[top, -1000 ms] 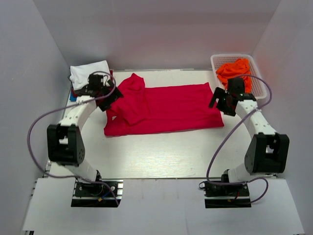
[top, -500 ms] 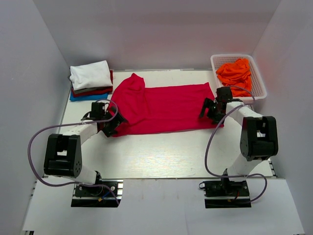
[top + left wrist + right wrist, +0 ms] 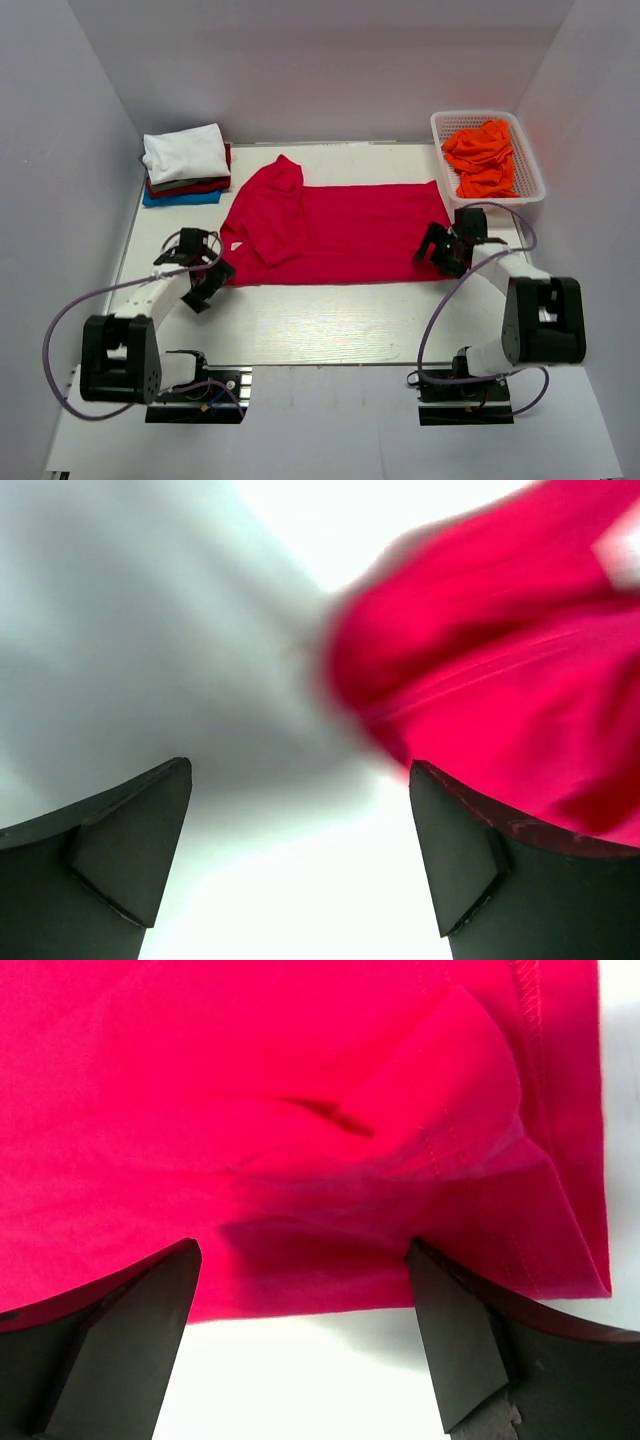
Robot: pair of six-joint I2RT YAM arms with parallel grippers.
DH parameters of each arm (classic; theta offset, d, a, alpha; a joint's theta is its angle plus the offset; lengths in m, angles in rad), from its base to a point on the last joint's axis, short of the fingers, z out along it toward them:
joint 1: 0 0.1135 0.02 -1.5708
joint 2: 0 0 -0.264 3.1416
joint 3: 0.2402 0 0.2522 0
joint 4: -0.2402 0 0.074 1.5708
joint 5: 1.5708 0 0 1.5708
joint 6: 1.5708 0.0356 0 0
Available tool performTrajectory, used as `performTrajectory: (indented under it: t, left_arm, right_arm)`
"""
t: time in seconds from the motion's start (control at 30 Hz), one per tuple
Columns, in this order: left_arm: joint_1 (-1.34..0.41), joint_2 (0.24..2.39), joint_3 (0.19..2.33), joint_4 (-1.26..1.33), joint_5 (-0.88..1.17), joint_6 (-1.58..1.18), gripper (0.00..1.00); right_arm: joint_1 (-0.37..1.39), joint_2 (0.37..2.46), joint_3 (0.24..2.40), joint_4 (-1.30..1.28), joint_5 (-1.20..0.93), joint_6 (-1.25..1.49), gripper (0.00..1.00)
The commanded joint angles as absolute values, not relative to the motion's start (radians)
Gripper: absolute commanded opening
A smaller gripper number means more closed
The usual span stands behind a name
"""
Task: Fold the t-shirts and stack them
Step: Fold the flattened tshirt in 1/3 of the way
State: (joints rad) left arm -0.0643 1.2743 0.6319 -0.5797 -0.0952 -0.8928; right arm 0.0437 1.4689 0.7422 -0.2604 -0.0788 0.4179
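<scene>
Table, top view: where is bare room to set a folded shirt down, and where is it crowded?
Free: the near strip of table between the red shirt and the near edge, from left gripper to right gripper. Crowded: stack far left, basket far right, shirt mid-table.

Left arm [image 3: 150, 291], right arm [image 3: 497, 264] reach low, jaws parted.

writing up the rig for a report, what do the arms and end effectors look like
The left arm and right arm have white links and bulky black joint housings. A purple-grey cable loops from each base to its wrist. The left end effector and right end effector are black, each with two dark wedge-shaped fingers. No markings are visible.
</scene>
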Motion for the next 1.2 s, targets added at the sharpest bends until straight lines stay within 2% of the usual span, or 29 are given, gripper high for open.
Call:
performTrajectory:
  t: [0.0, 0.2, 0.27, 0.43, 0.63, 0.83, 1.17]
  left_arm:
    - [-0.057, 1.163, 0.6, -0.843, -0.198, -0.956, 1.0]
    - [-0.075, 0.852, 0.672, -0.749, 0.027, -0.867, 1.0]
    - [-0.075, 0.838, 0.716, -0.709, 0.084, -0.819, 1.0]
    - [-0.093, 1.049, 0.77, -0.579, 0.288, -0.73, 1.0]
    - [-0.161, 1.198, 0.801, -0.428, 0.304, -0.741, 1.0]
    - [-0.259, 1.379, 0.876, -0.426, 0.265, -0.741, 0.86]
    - [-0.324, 1.514, 0.937, -0.494, 0.077, -0.741, 0.64]
  right_arm:
    - [0.037, 1.404, 0.596, -0.388, -0.093, 0.425, 0.9]
    - [0.058, 1.191, 0.633, -0.457, -0.147, 0.339, 0.9]
    - [0.066, 1.122, 0.679, -0.497, -0.12, 0.333, 0.9]
    - [0.066, 1.089, 0.797, -0.543, -0.063, 0.325, 0.9]
    - [0.063, 1.133, 0.825, -0.534, -0.038, 0.368, 0.9]
    - [0.06, 1.204, 0.847, -0.534, -0.041, 0.384, 0.9]
    - [0.06, 1.241, 0.861, -0.546, -0.005, 0.388, 0.9]
